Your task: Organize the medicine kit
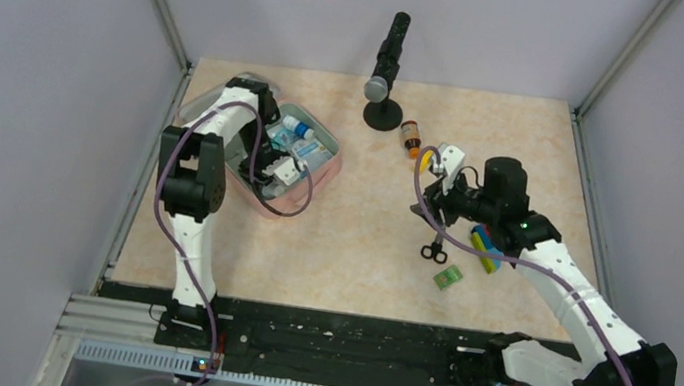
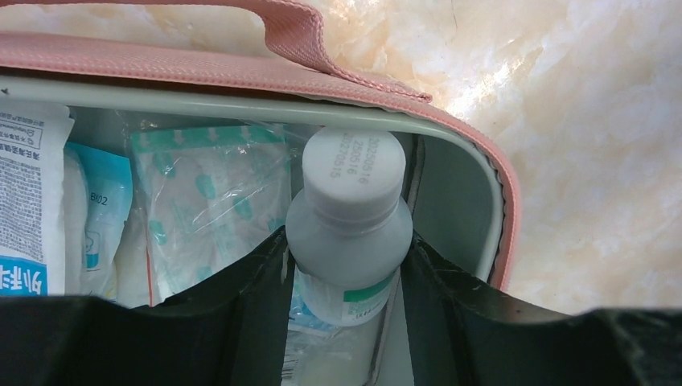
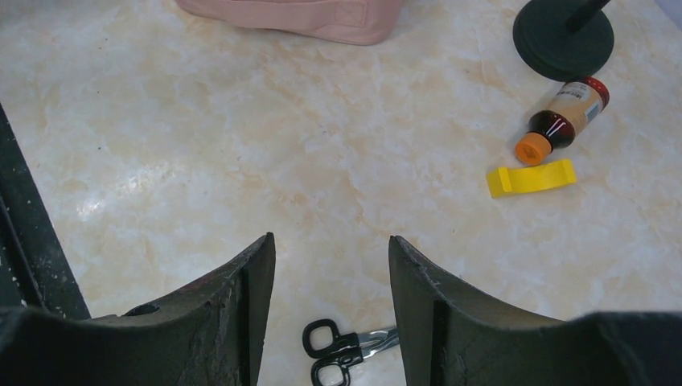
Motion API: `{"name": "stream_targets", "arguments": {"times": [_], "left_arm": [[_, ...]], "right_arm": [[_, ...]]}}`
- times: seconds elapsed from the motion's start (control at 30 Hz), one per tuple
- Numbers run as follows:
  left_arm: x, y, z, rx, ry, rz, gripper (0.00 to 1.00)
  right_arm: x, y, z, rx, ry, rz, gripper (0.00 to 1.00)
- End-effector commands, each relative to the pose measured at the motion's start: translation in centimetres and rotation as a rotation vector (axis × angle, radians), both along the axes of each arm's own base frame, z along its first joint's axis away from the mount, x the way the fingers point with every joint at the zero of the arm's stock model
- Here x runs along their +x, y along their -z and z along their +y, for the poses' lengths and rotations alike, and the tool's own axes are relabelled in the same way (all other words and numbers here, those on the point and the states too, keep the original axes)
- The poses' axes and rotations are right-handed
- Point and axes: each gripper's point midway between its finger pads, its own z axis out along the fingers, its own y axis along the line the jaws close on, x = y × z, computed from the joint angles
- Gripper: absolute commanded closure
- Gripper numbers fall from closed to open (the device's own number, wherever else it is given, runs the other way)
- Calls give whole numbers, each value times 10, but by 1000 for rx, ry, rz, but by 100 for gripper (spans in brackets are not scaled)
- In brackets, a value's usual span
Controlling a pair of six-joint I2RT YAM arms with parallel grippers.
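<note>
Left wrist view is showing you the left gripper point(image 2: 344, 249) clenching a white bottle point(image 2: 350, 201) by its shoulders, inside the medicine kit point(image 2: 161, 64). Beside the bottle, clear sachets point(image 2: 209, 201) are lying against the grey lining. The kit is sitting open at the rear left of the desk point(image 3: 201, 145), with your left arm hanging over it. The right gripper point(image 3: 330, 241) is hanging released and empty above the scissors point(image 3: 342, 350), well apart from the kit.

You are probably dealing with a light, soft case. Its fabric walls are likely going to buckle or slide under a push, so the webbing handle point(image 2: 297, 32) or the firmer rim is looking like the safest hold. The bottle is looking smooth and rigid, so a loose grip may be risking a slip.

The desk is looking glossy, marbled and hard, so things are likely skidding easily. An amber bottle point(image 3: 563, 117), a yellow plastic piece point(image 3: 531, 177) and a black stand base point(image 3: 563, 36) are lying toward the back. Plain grey walls point(image 1: 27, 108) are closing in the desk on three sides.
</note>
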Motion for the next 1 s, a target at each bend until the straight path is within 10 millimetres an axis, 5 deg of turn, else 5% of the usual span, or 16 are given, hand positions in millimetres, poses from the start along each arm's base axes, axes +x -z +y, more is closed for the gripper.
{"name": "stream_targets", "arguments": {"times": [0.0, 0.23, 0.57, 0.73, 0.97], "left_arm": [[-6, -4, 5, 36, 4, 19, 53], [-1, -6, 11, 79, 60, -56, 48], [1, -13, -1, 77, 26, -91, 31], [3, -30, 2, 82, 13, -142, 24], [29, -72, 11, 108, -95, -272, 21]], "right_arm": [[23, -23, 6, 54, 33, -37, 47], [35, -19, 12, 79, 34, -11, 48], [91, -24, -3, 277, 241, 133, 46], [121, -23, 2, 344, 286, 183, 42], [169, 2, 3, 388, 428, 251, 42]]}}
